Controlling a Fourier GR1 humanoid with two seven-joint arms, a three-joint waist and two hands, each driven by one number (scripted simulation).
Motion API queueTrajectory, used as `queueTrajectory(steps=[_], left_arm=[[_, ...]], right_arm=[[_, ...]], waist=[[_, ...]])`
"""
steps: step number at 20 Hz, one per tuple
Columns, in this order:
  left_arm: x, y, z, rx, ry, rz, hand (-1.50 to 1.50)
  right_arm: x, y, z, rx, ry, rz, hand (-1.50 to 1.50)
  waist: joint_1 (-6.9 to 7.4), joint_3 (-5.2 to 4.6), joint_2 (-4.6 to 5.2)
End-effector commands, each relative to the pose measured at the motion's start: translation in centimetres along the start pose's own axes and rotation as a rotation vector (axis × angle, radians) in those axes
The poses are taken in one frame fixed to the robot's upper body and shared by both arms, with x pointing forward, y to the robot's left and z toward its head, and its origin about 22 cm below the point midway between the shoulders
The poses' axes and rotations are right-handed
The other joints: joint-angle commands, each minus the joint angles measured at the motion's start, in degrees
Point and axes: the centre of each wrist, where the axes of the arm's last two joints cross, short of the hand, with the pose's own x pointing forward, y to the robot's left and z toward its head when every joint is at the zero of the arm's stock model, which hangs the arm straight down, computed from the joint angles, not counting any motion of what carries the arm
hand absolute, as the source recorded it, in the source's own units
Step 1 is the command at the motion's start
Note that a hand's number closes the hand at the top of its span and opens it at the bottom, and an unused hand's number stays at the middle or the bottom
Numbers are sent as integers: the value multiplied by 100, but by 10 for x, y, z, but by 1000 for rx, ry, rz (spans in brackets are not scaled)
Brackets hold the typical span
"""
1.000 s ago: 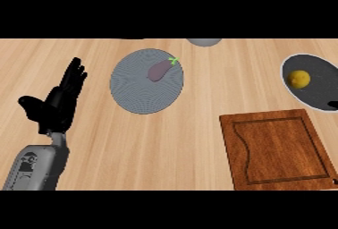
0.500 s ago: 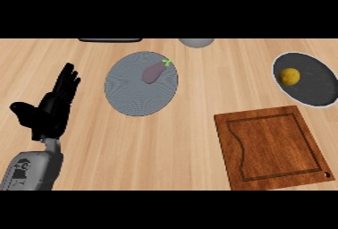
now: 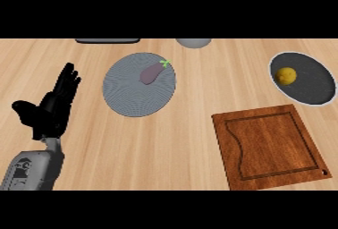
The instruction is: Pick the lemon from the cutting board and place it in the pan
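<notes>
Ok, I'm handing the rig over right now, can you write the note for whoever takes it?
Left hand: open, fingers up, resting at the left of the counter, holding nothing.
Right hand: out of view.
Lemon: lying in the pan, at the far right.
Cutting board: bare, in front of the pan.
Plate in the middle holds an eggplant; not part of the job.
Done: lemon is off the board and in the pan.
Left: nothing that I can see; just check where the right hand is.
</notes>
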Motion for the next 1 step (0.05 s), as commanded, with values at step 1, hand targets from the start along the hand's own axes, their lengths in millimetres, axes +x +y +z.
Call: queueTrajectory(steps=[1], left_arm=[[4,12,6,-21,-6,-10,0]], right_arm=[[-2,-6,8,100,-104,-80,-150]], waist=[[40,-7,-20]])
